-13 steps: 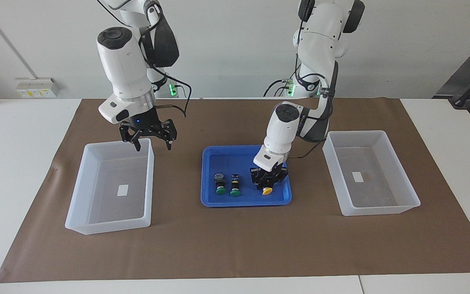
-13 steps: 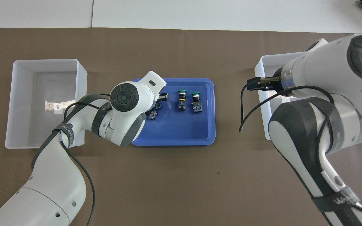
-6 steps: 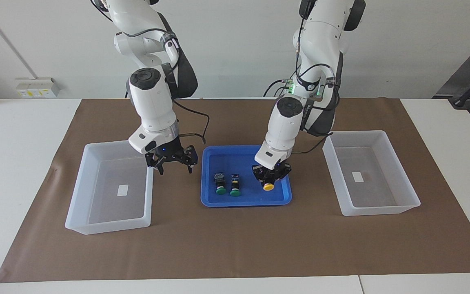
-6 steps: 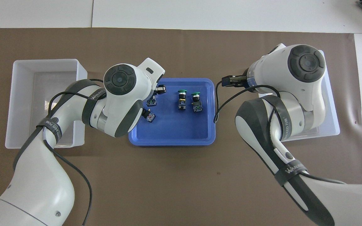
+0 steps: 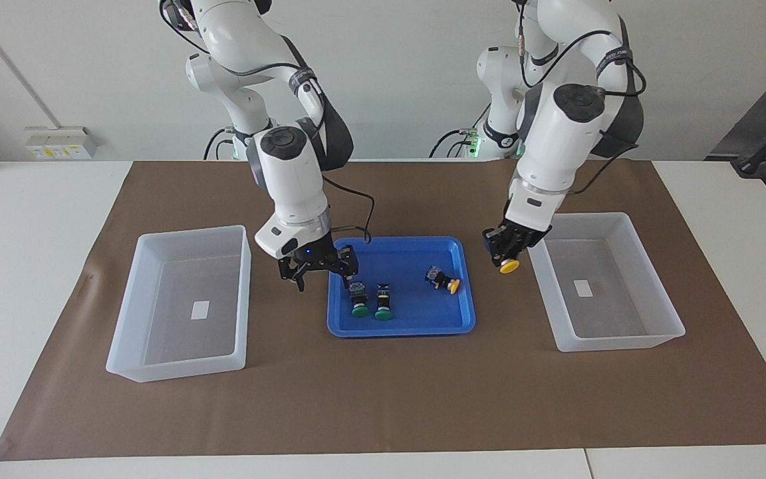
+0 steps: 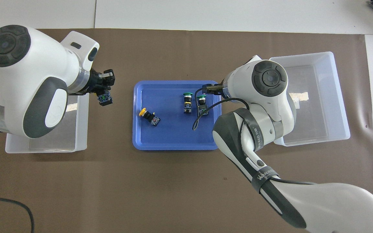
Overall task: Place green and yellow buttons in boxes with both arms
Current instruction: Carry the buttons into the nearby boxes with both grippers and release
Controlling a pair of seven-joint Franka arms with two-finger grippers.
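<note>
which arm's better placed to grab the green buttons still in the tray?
Right. The right gripper hangs open over the blue tray edge, right beside the two green buttons. The left gripper is shut on a yellow button, beside its box.

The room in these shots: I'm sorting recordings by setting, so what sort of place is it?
Probably a robotics lab or test cell: two white arms fixed at a white table, a brown mat spread as a work surface, bare white walls with a wall socket box.
</note>
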